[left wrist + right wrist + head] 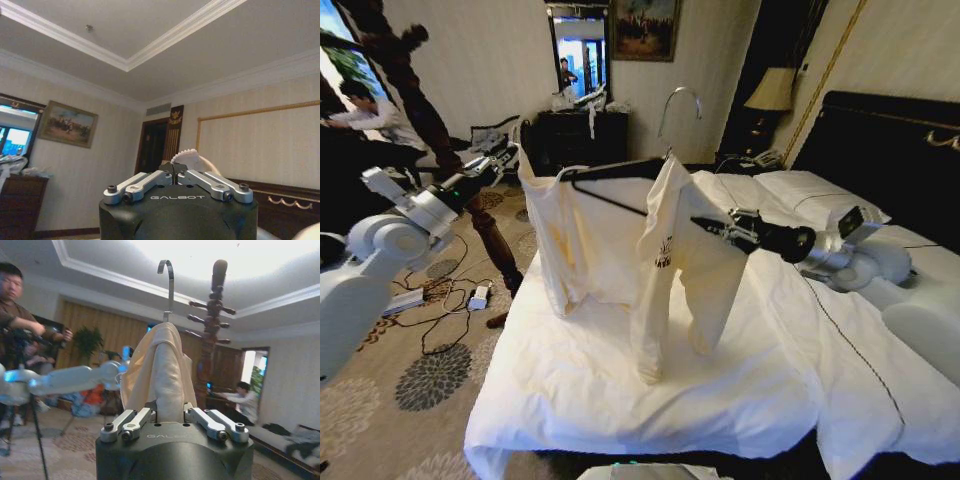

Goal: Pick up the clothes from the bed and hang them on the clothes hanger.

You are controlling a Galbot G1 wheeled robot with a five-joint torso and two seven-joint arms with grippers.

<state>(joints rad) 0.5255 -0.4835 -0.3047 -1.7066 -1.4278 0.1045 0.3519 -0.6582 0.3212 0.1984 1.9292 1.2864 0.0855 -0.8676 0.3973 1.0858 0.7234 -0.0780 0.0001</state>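
Right wrist view, nearest: right gripper (170, 416) fingers drawn in tight on a fold of the clothes (159, 371), the cream cloth rising straight up from between them to the silver hook of the clothes hanger (169, 284). Head view does not give that pinch so plainly; it gives the whole layout instead. There the right gripper (705, 226) reaches in from 3 o'clock and meets the clothes (672, 262) at mid-height. Garment pale cream-yellow, soft, draped over the dark arms of the clothes hanger (620, 170), held up above the bed (620, 390); one sleeve and body panel hang at centre, another panel hangs toward 9 o'clock, small dark mark on the front. Left gripper (510, 152) at 10 o'clock, at the far left end of the cloth. Left wrist view: left gripper (175, 172) fingertips closed together, with a pale edge just past them; what it has hold of, cannot tell. Bed white-sheeted with thin dark stripe lines, pillows (810, 190) at 2 o'clock. Beyond: wooden coat stand (212, 335), dark dresser (582, 135) at 12 o'clock, cables on the patterned carpet (430, 380) at 8 o'clock.
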